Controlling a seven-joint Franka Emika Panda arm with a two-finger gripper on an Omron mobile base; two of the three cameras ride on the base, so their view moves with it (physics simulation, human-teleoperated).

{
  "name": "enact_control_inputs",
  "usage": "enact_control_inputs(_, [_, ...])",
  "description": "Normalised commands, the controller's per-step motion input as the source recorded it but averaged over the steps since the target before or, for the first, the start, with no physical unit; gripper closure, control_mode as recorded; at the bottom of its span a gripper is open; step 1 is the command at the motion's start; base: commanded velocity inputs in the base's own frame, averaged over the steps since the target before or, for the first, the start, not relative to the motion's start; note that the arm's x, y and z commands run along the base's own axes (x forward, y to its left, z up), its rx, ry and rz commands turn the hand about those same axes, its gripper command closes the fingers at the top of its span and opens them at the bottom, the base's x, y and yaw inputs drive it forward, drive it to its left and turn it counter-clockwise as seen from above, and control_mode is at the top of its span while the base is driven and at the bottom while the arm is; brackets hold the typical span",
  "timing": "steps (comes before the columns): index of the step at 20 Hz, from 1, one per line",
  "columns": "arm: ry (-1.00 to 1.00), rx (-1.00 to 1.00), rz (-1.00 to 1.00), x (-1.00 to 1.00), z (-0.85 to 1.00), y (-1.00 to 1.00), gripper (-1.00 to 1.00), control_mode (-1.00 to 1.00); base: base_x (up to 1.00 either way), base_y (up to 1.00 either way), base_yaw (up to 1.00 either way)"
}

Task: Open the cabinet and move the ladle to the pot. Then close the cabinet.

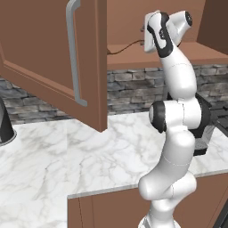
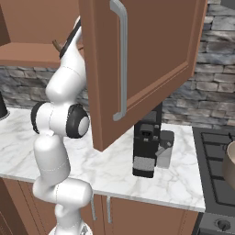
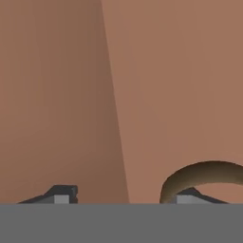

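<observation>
Two cabinet doors stand swung wide toward me, each showing its long silver bar handle: one [image 1: 73, 49] at the left of the left base view, the other [image 2: 120, 57] hanging over the worktop [image 1: 89, 156] in the right base view. Between them the cabinet [image 1: 129, 18] is open, its brown shelf [image 1: 129, 55] bare to my reach.

My arm [image 1: 176, 133] rises straight from the base at the worktop's front edge, folds at the dark elbow joint, then climbs steeply up and leans in toward the shelf. My wrist bends over at the top, so the hand points into the cabinet just above the shelf board.

My claw [image 3: 124, 195] looks at plain brown cabinet walls meeting in a corner. Its two dark fingertips [image 3: 59, 194] stand apart, with a clear gap between them, and they pinch nothing that I can see. The ladle [image 1: 124, 48] lies on the shelf, its thin dark handle running left from my hand in the left base view; in the hand view its curved brown handle end arcs right over my right-side fingertip, very near it, though I cannot tell whether they touch.

A black coffee machine [image 2: 147, 142] stands on the worktop under the right door. The pot [image 2: 229, 165] sits on the stove [image 2: 215, 160] at the far right, well apart from the ladle.
</observation>
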Motion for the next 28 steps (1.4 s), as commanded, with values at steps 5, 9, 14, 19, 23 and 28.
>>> enact_control_inputs(5, [0.0,0.0,0.0,0.01,-0.05,0.01,1.0,-1.0,0.0,0.0,0.0])
enact_control_inputs(9, [0.0,0.0,0.0,0.0,0.0,0.0,1.0,-1.0,0.0,0.0,0.0])
enact_control_inputs(14, [0.0,0.0,0.0,-0.04,0.0,0.0,1.0,-1.0,0.0,0.0,0.0])
enact_control_inputs(19, [0.0,0.0,0.0,-0.38,0.0,0.0,1.0,-1.0,0.0,0.0,0.0])
enact_control_inputs(23, [0.0,0.0,-0.02,-0.72,0.0,0.0,1.0,-1.0,0.0,0.0,0.0])
enact_control_inputs(28, [-0.03,0.0,-0.05,-0.93,-0.07,0.0,1.0,-1.0,0.0,0.0,0.0])
